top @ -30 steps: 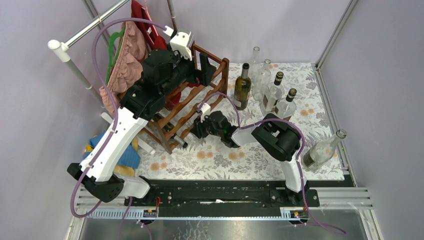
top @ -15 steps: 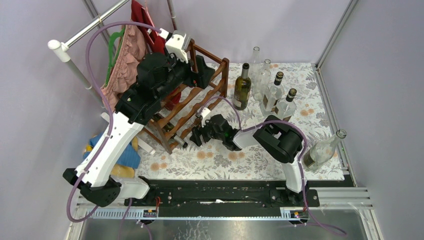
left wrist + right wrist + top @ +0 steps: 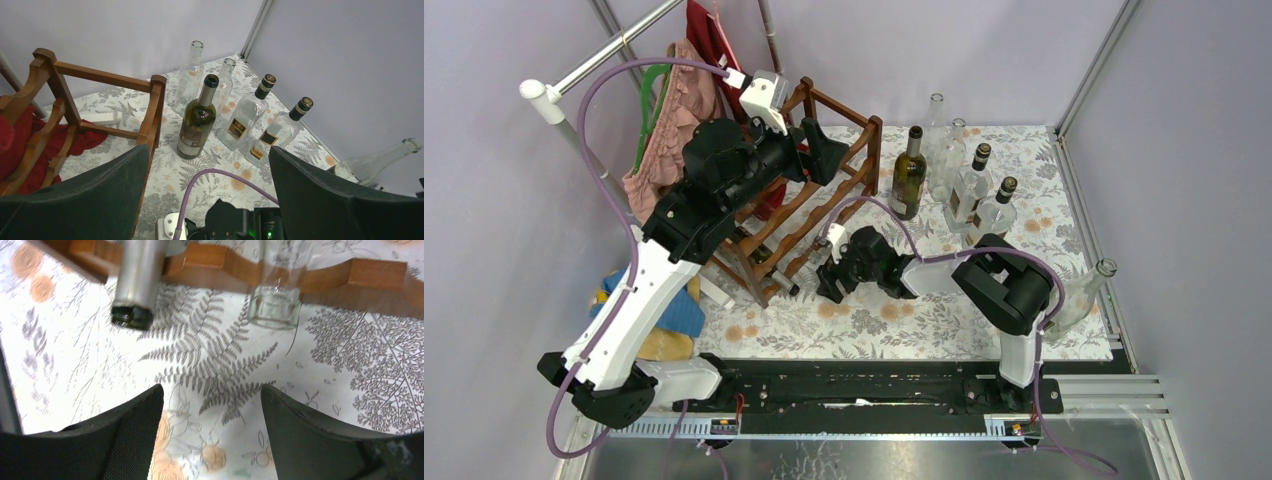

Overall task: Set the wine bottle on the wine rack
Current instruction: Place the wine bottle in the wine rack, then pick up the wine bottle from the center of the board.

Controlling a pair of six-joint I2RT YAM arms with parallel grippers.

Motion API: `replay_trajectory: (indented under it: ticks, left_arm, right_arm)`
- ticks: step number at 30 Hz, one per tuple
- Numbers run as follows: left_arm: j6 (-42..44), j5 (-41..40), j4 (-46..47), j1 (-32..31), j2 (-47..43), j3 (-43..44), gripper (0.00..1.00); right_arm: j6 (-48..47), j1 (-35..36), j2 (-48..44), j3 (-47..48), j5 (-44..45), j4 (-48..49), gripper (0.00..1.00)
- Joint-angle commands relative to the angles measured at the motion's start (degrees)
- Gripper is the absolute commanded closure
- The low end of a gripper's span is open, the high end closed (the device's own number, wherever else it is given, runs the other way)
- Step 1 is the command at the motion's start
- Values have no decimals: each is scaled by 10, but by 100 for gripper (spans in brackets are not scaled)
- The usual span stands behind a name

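At the wine rack's (image 3: pixel 871 160) front bottom rail: my right gripper (image 3: pixel 211 395) stands jaws apart, holding nothing, just clear of the rail. The wine bottle (image 3: pixel 134 285) lies in the rack's bottom tier, its dark neck poking out toward this hand and its long axis running front to back through the rack. A clear bottle (image 3: pixel 274 307) sits one scallop over; which of the two I handled last, I cannot say. My left gripper (image 3: pixel 209 150), jaws wide and empty, hovers above the rack's top, so the right is nearer. Versus a second ago: right hand has backed off the rail and the left arm has swung back.
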Motion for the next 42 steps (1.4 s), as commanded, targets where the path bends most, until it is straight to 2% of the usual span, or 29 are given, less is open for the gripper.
replay_trajectory:
  ticks: [1, 2, 3, 5, 10, 15, 18, 25, 34, 42]
  left_arm:
    - [-20, 14, 48, 4, -10, -10, 5]
    - [-23, 15, 55, 4, -14, -16, 5]
    - [-27, 17, 64, 5, -18, -25, 5]
    - [-36, 19, 82, 4, -24, -43, 5]
    - [-53, 27, 104, 4, -25, -58, 5]
    - [-50, 33, 99, 4, -27, -46, 5]
    - [-49, 34, 89, 4, -31, -40, 5]
    - [-55, 26, 88, 4, -51, -62, 5]
    - [-48, 16, 82, 4, -52, -57, 5]
    - [-45, 16, 76, 4, -49, -55, 5]
  right_arm:
    - [-70, -37, -59, 23, -133, -123, 27]
    - [-80, -45, -66, 28, -157, -143, 35]
    - [-89, -51, -71, 31, -168, -160, 48]
    - [-106, -54, -82, 38, -171, -189, 61]
    - [-141, -55, -94, 42, -167, -192, 68]
    - [-140, -54, -29, 91, -156, -164, 81]
    - [-146, -51, 4, 120, -152, -162, 84]
    - [-153, -42, 50, 167, -135, -170, 85]
    - [-126, -37, 80, 199, -88, -137, 85]
    - [-111, -29, 90, 204, -91, -116, 85]
